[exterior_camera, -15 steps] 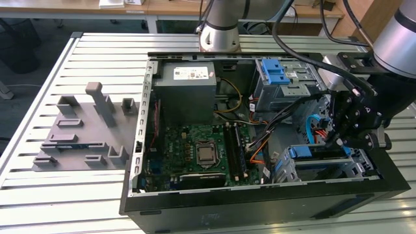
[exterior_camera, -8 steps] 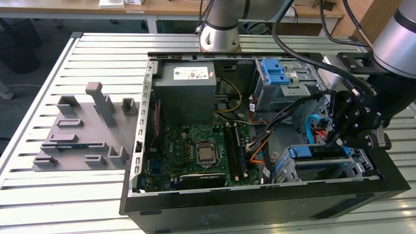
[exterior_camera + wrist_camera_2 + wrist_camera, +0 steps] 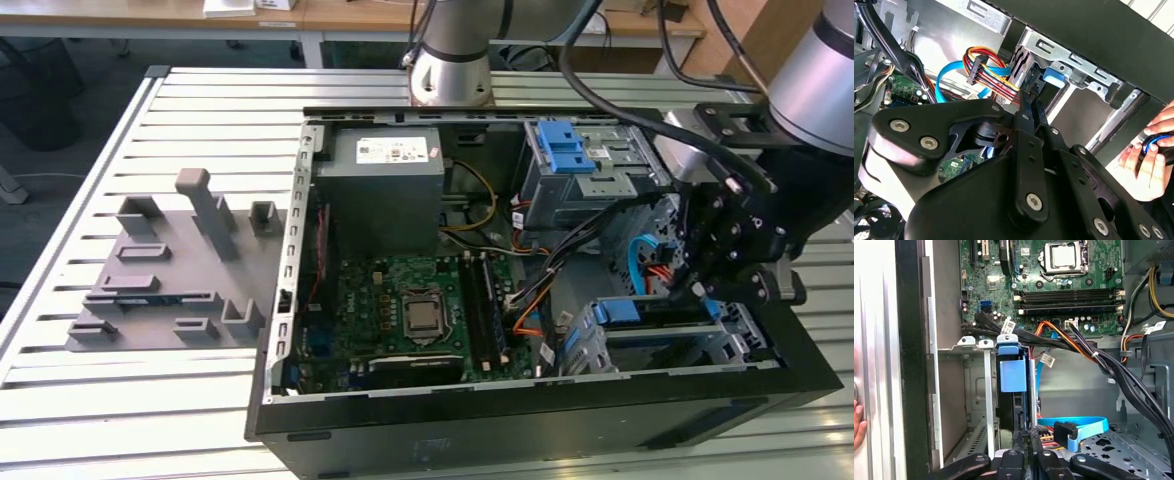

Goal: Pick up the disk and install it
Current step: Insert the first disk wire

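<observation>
So the arm's gripper (image 3: pixel 701 290) is down inside the open PC case (image 3: pixel 534 420), right over the lower drive cage (image 3: pixel 727 345) at the exterior view's right. The disk (image 3: pixel 1014 375) sits upright in that cage slot, blue rail end facing up in the first wrist view, with the gripper's black fingers (image 3: pixel 1021 457) close together around its near edge. Honestly can't tell whether they're actually pinching it or just sitting next to it.

It's pretty crowded in there. A thick bundle of black cables (image 3: pixel 1094 357) with orange wires runs right past the cage, and a light blue flat data cable (image 3: pixel 1081 427) with its connector lies just beside the disk. In the second wrist view a red-yellow-black power plug (image 3: pixel 986 67) hangs close to the cage too.

Further in there's the motherboard (image 3: pixel 414 305) with its bare CPU, the grey power supply box (image 3: pixel 387 165), and an upper bay with blue latches (image 3: pixel 567 150). A grey fixture block (image 3: pixel 174 270) sits on the slatted table (image 3: pixel 107 400), right beside the case. A person's hand (image 3: pixel 1149 155) rests outside the case wall.
</observation>
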